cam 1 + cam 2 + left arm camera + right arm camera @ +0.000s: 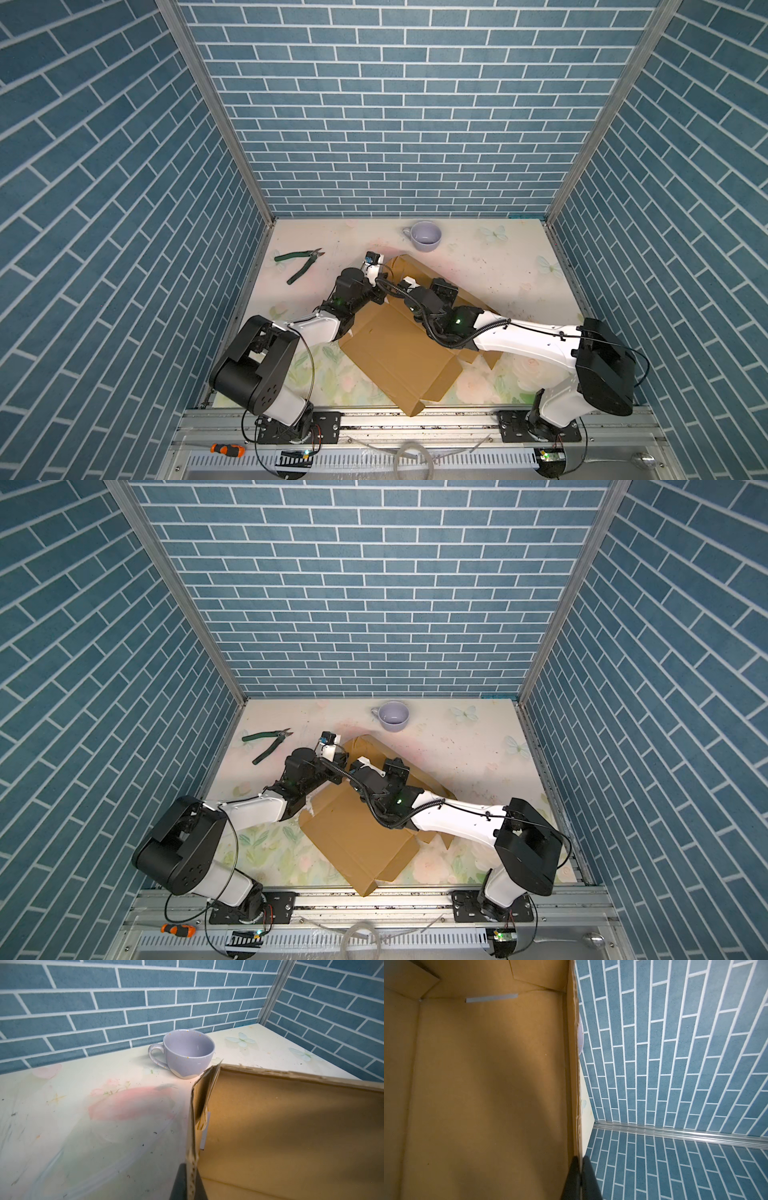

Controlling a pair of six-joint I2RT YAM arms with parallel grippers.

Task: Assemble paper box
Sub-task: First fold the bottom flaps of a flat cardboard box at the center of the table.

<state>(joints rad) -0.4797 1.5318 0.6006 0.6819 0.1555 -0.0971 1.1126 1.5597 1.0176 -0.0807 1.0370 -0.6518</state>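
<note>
Mid-worktop: plain brown corrugated cardboard box (395, 353), half-formed, flaps flat toward the near edge of the pale floral worktop (498, 266). Grip: left tool (190, 1178) pinched narrow on a raised wall's rim; right tool (581, 1169) pinched likewise on the far wall. Judgement: square both walls together at the corner, without tearing, clear of the lilac ceramic cup (188, 1053) just beyond.

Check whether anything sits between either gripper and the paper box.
Nothing visible does. The left gripper and the right gripper are each shut on a raised wall edge of the paper box. The lavender cup stands beyond the box's far corner and looks to be apart from it.
</note>
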